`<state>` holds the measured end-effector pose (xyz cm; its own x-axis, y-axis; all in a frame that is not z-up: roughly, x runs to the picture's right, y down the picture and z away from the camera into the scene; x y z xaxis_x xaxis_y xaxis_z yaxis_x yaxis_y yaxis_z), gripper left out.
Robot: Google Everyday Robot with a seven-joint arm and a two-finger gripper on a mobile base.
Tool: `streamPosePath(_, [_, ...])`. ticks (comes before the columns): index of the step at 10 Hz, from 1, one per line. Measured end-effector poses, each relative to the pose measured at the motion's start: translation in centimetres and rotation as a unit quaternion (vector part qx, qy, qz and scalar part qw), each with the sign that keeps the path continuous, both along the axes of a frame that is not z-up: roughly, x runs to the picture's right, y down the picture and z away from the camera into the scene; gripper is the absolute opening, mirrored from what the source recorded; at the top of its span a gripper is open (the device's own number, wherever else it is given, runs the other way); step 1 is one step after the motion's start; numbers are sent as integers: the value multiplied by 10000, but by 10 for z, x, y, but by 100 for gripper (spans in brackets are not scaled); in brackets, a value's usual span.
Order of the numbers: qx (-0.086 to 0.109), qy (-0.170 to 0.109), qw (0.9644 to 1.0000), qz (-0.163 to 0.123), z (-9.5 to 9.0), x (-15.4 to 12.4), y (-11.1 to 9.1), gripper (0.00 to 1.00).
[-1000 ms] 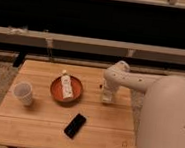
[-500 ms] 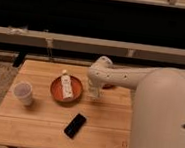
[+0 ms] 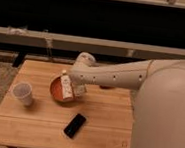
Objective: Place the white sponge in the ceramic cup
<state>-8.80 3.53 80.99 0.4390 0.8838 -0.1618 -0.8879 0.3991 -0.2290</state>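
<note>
I see the gripper (image 3: 77, 90) clenched, low over the right side of the dish (image 3: 57, 90) at the middle of the counter (image 3: 105, 125). A white bottle lies tilted in that dish, right against the gripper; I cannot tell whether it is gripped. The cup (image 3: 23, 93) stands upright near the left edge, well apart. A phone (image 3: 75, 125) lies toward the front edge.

The gripper (image 3: 77, 89), over the orange dish (image 3: 55, 89) beside the white bottle (image 3: 66, 86), is mostly hidden by the arm (image 3: 115, 78).
</note>
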Motion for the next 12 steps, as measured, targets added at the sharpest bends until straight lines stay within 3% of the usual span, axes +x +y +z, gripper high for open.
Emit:
streamPosePath(2, [109, -288, 9987, -396, -6, -30, -2, 0])
streamPosePath(4, [199, -643, 9952, -706, -6, -61, -7, 0])
streamPosePath(10, [392, -1404, 9819, -1211, -25, -127, -16, 0])
streamPosePath(12, [387, -1517, 9796, -1261, -30, -138, -13, 0])
